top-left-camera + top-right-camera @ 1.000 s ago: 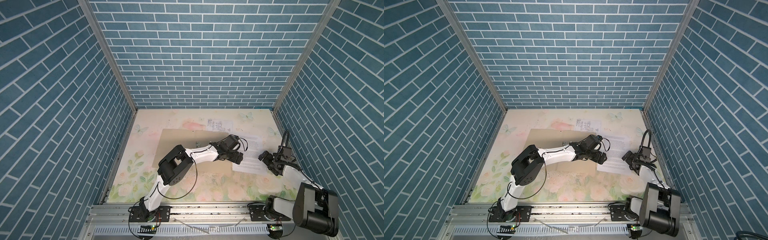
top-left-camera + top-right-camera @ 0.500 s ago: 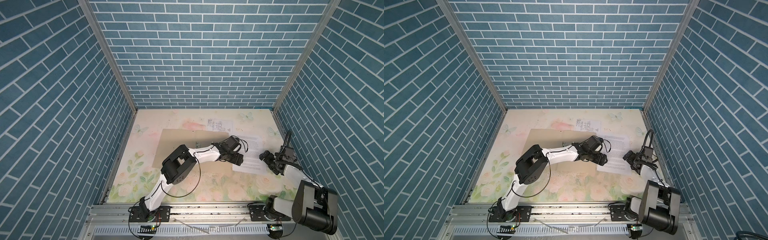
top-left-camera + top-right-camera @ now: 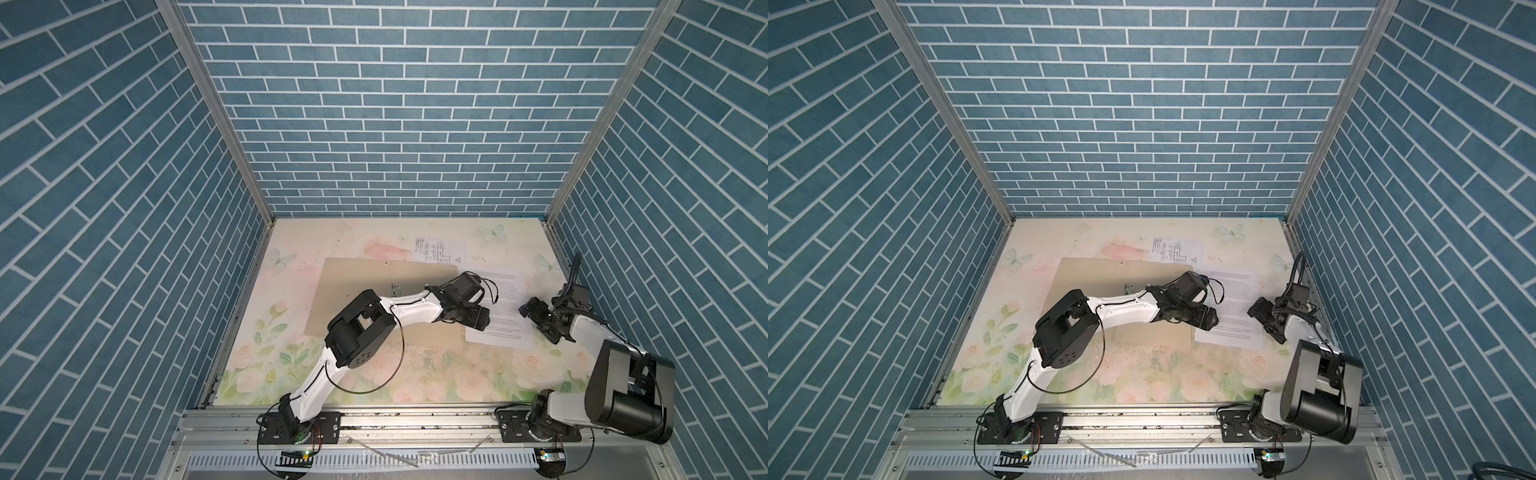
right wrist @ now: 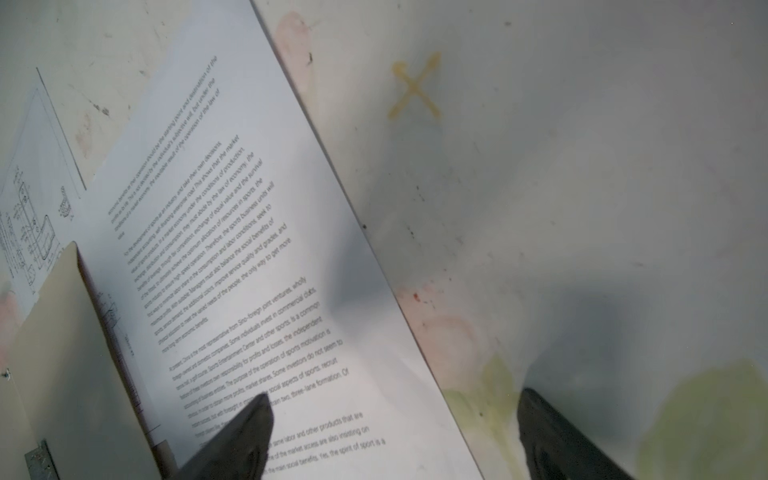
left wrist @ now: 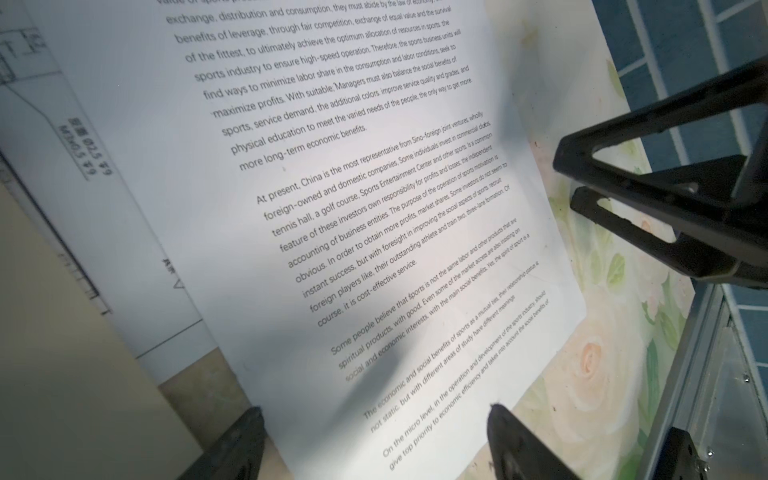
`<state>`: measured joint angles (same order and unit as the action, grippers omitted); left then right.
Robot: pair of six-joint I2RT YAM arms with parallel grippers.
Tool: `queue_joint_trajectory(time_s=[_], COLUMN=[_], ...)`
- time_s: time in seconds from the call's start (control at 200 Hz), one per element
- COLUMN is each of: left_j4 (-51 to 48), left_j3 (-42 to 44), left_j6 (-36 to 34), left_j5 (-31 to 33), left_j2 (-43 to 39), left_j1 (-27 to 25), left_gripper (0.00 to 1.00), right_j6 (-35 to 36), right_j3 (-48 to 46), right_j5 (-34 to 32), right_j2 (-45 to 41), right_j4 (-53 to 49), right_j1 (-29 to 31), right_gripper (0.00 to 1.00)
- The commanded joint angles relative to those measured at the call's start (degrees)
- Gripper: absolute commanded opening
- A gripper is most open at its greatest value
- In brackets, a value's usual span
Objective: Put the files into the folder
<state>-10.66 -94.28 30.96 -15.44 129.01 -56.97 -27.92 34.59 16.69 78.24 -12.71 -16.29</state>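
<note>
left gripper (image 3: 478, 321) and right gripper (image 3: 539, 323), jaws apart, flank the white text-printed paper sheet (image 3: 503, 291); uneven pinching could crumple it against the beige card folder (image 3: 357, 282).

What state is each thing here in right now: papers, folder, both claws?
Beige flat card folder: lying flat.
White paper sheet of line drawings: partly under the folder's cover.
White paper sheet of dense text: flat, outside the folder, overlapping the drawing sheet.
Left gripper: open, over the text sheet.
Right gripper: open, straddling the text sheet's edge.
</note>
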Motion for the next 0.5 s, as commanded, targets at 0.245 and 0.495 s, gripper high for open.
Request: queue_joint_trajectory(time_s=[0.245, 0.495], left_j4=[-1.83, -0.20], left_j3=[-0.55, 0.16], left_j6=[0.45, 1.37], left_j5=[0.12, -0.75], left_j2=[2.82, 3.02], left_j1=[-0.34, -0.12], left_gripper=[0.86, 0.86], right_j6=[-0.20, -0.29], right_j3=[-0.14, -0.22], right_j5=[7.94, 9.93], right_j2=[2.71, 2.35], right_j4=[-2.41, -2.89], right_j1=[-0.23, -0.22], right_gripper=[0.86, 0.85])
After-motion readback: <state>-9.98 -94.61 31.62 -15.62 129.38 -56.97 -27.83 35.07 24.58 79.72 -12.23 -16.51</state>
